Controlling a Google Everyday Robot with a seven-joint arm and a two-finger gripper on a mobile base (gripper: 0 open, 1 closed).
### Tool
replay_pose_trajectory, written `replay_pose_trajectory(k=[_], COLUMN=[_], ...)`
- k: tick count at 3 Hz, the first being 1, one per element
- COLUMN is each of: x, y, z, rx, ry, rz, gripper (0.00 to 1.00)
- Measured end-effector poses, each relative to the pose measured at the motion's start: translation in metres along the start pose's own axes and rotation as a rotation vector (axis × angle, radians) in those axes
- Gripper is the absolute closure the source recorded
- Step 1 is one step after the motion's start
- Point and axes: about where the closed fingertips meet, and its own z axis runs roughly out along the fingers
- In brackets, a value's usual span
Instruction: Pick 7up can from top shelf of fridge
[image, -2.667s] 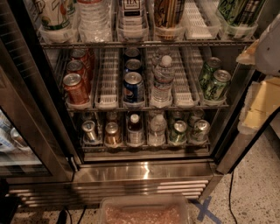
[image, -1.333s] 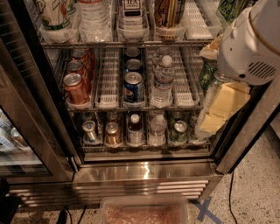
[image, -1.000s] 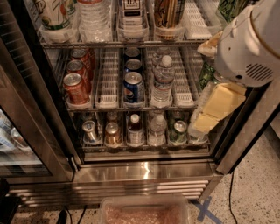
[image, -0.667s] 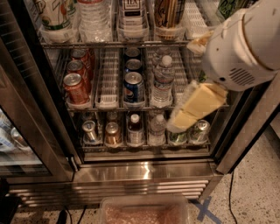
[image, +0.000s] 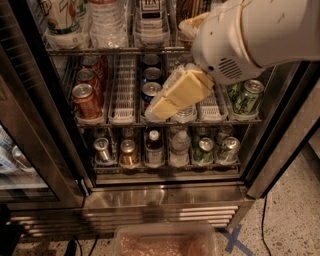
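The 7up can (image: 61, 16), a tall white can with green lettering and a red dot, stands in a clear tub at the far left of the top shelf (image: 115, 50) of the fridge (image: 165, 197). My gripper (image: 162, 106), cream-coloured at the end of the big white arm (image: 250, 35), hangs in front of the middle rack, near the blue can and the water bottle. It is lower than the 7up can and well to its right. The arm hides the right part of the top shelf.
Water bottles (image: 106, 20) and a dark can (image: 150, 15) stand next to the 7up can. Red cans (image: 86, 99) sit on the middle rack's left, a green can (image: 246, 96) on its right. Small cans and bottles fill the bottom rack. A plastic bin (image: 165, 242) lies on the floor.
The arm has come in from the right edge and swung left across the fridge opening. The gripper now sits before the middle of the rack. The drinks have not moved.
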Motion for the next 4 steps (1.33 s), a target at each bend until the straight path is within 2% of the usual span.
replay_pose_trajectory(k=[1, 2, 3, 4], x=[0.0, -0.015, -0.065, -0.09], y=[0.0, 0.004, 0.008, 0.011], z=[0.0, 0.008, 0.04, 0.058], rx=[0.0, 0.031, 0.047, 0.039], ry=[0.0, -0.066, -0.211, -0.273], rz=[0.0, 0.014, 0.012, 0.009], gripper=[0.0, 0.0, 0.0, 0.0])
